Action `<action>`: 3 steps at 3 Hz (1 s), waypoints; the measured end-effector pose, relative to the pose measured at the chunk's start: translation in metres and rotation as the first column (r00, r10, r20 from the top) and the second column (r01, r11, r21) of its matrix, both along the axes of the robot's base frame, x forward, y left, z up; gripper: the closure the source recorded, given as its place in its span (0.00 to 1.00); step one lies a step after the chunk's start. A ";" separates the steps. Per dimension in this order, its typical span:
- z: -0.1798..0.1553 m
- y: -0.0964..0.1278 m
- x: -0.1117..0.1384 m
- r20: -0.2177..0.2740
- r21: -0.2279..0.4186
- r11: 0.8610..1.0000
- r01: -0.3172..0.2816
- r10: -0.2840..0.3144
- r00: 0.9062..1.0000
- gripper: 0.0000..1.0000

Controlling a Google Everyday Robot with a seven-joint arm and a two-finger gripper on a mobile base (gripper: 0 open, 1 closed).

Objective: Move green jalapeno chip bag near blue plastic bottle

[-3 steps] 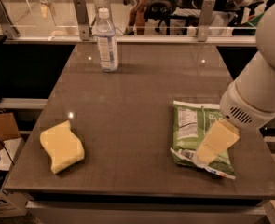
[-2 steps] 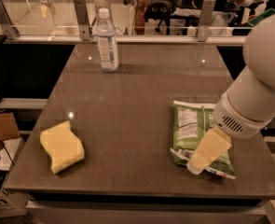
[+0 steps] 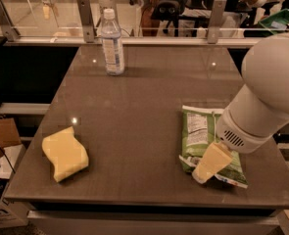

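Bare counter [image 3: 144, 111] separates the green jalapeno chip bag [image 3: 199, 129], near the right edge, from the blue plastic bottle [image 3: 112, 43] at the back edge. The gripper [image 3: 210, 163] overlaps the bag's front end; its grip is unclear.

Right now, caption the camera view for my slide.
Gripper at the green jalapeno chip bag; blue plastic bottle upright at far edge.

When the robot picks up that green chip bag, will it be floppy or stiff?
Probably floppy: the green jalapeno chip bag lies flat and crinkled on the table, so its ends would likely sag. It looks thin, so probably light and easy to slide. The gripper is over the bag's near end; a hard squeeze might crush chips.
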State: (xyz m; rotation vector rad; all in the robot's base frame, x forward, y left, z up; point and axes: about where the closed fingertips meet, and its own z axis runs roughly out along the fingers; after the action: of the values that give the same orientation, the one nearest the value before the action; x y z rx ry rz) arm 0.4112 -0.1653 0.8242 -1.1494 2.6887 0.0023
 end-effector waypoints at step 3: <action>0.023 0.011 0.000 0.047 0.003 0.999 -0.035 0.034 0.998 0.87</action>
State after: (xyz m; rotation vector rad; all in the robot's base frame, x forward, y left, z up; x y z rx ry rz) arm 0.4112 -0.1545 0.8469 -1.1796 2.6269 -0.0131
